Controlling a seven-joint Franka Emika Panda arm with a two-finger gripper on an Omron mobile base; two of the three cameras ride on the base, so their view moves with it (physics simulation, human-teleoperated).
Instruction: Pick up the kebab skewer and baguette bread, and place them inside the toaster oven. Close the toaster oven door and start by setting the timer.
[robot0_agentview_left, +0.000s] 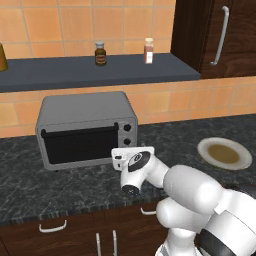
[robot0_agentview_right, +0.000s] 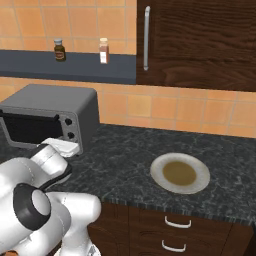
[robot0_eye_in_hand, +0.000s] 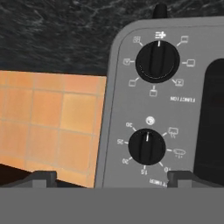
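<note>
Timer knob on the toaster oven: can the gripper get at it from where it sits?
Probably yes. In the hand view the gripper faces the toaster oven control panel, jaws open, the lower knob just ahead between the fingertips, with nothing between them.

Toaster oven: on the counter, against the tiled wall, door shut at its front, knobs to the door's right. Gripper: just before the oven's knob side. Plate: on the counter, well right of the oven. Two bottles: side by side on the shelf above and behind the oven. Cabinet: right of the shelf. Drawers: below the counter.
</note>
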